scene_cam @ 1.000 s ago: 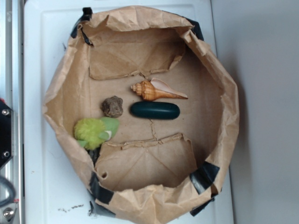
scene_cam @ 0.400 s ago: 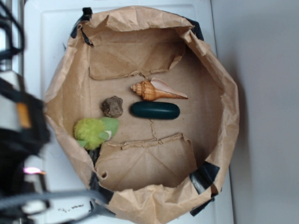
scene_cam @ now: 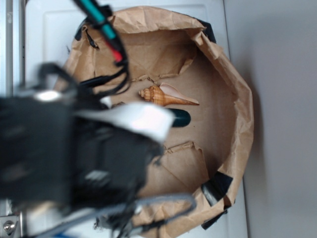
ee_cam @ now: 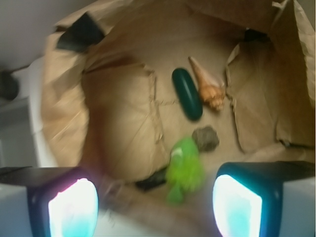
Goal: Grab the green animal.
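Since a second ago the black robot arm (scene_cam: pixel 74 158) has swung in over the left half of the crumpled brown paper bag (scene_cam: pixel 237 99), hiding the toy from the exterior view. From the wrist view the gripper (ee_cam: pixel 155 202) is open, its two pads wide apart and lit, and the fuzzy lime-green plush animal (ee_cam: pixel 184 168) lies just ahead, slightly right of centre between them, long axis running roughly away from the camera. A brown lumpy rock (ee_cam: pixel 205 138) sits just beside it; the dark green oblong capsule (ee_cam: pixel 187 94) and orange-tan spiral seashell (ee_cam: pixel 207 86) lie farther in. The bag's near wall is close, so descent room looks tight there.
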Available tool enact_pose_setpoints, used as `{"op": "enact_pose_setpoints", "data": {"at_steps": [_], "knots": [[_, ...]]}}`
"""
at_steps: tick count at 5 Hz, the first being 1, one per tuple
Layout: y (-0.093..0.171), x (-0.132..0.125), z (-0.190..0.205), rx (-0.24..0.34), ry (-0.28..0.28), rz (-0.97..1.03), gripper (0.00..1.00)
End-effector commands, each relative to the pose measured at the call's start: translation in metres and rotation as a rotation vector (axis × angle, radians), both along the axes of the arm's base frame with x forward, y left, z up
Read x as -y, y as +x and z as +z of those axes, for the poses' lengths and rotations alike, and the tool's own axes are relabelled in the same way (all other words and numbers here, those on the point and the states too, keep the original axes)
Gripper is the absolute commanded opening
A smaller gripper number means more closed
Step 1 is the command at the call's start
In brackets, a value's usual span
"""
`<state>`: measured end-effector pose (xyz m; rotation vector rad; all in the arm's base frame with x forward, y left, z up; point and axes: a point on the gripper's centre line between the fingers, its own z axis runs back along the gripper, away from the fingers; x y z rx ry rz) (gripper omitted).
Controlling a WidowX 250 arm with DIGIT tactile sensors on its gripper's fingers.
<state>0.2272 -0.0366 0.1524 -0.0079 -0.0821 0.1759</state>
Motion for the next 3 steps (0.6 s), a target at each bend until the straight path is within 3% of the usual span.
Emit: {"op": "enact_pose_setpoints", "data": {"at_steps": [1, 2, 3], "knots": [[-0.004, -0.027, -0.057, -0.013, 0.015, -0.138, 1.00], [-0.017, -0.019, -0.091, -0.131, -0.055, -0.223, 1.00], [-0.020, -0.006, -0.102, -0.188, -0.127, -0.271, 1.00]]}}
